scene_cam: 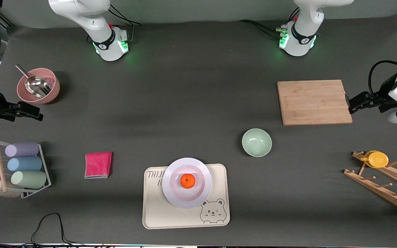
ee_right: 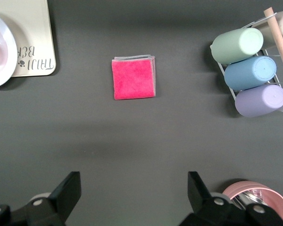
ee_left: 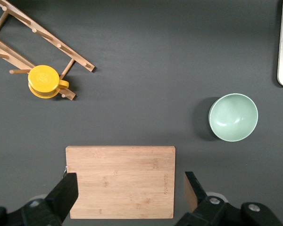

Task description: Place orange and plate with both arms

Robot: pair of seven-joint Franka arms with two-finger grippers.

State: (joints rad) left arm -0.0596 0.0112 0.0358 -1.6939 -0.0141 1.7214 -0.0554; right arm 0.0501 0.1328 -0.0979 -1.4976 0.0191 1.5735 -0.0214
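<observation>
You had one orange resting in the one plate on the bear-printed tray, so placing looked done and only retreat remained. Your right gripper hung wide and empty beside the pink bowl; your left gripper hung wide at the cutting board.

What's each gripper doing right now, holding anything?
Left gripper: open, empty, over the cutting board.
Right gripper: open, empty, over bare table near the pink bowl.

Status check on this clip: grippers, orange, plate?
Left gripper open over cutting board. Right gripper open beside pink bowl. Orange on plate, plate on tray.
</observation>
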